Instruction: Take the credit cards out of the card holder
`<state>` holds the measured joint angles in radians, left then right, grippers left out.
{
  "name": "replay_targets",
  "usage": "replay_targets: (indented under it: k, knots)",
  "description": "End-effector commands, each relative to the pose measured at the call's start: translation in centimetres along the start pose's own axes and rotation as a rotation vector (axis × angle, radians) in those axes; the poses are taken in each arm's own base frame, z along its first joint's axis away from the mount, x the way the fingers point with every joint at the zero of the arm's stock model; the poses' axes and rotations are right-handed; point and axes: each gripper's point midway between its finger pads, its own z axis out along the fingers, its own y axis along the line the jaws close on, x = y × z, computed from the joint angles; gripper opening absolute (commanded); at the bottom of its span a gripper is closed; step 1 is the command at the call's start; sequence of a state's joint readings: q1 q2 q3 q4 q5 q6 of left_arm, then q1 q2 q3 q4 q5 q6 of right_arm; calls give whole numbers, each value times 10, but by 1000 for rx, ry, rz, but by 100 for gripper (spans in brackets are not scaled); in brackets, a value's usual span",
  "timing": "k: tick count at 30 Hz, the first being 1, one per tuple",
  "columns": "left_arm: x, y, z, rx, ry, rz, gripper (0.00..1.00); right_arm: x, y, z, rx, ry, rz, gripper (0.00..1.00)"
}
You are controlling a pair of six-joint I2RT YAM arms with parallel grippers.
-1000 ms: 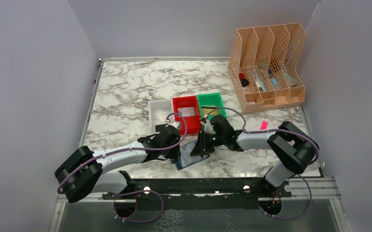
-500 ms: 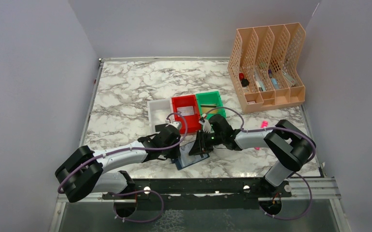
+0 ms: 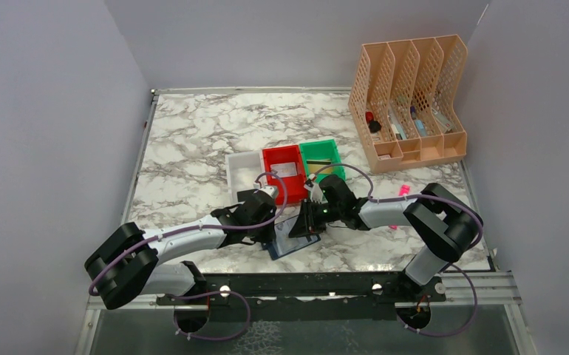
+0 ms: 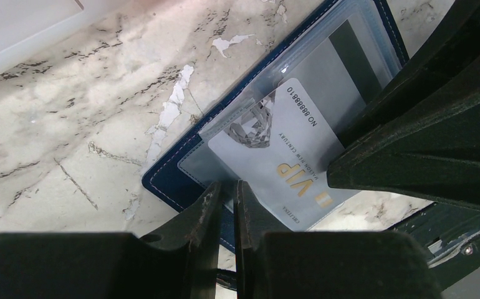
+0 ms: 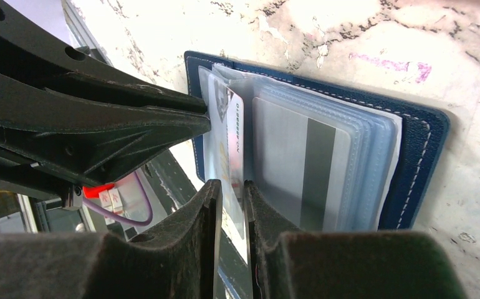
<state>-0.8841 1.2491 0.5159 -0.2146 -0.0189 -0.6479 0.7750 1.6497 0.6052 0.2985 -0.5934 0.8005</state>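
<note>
Near edge: the card holder [image 3: 290, 245] lies open on the marble table [image 3: 193, 148], between the two arms.

Left gripper [image 4: 227, 194]: jaws almost together on the holder's navy rim, apparently pinning it down.

Right gripper [image 5: 231, 202]: closing on a silvery-grey card [image 4: 281, 146], which sits partly out of its clear sleeve. A striped card [image 5: 303, 168] is fully sleeved just beyond it.

Farther back: bins [image 3: 268, 168].

Risks:
- If the left pinch slips, the whole holder may drag along with the card.
- An off-axis pull could flex the card or jam it in the sleeve mouth.
- The fingers work very close together, so contact between the grippers is possible.
</note>
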Motion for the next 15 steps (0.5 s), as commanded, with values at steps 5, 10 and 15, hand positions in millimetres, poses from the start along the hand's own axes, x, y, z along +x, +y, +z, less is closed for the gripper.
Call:
replay_targets:
  k: [5,10,15]
  knots:
    - [14,8,5,-23,49,27,16,-8,14,5,-34,-10,-52,22]
    - [13,6,5,-14,41,26,16,-7,13,7,-15,-8,-52,14]
    - [11,5,4,-12,30,22,16,-7,12,4,5,-18,-65,1]
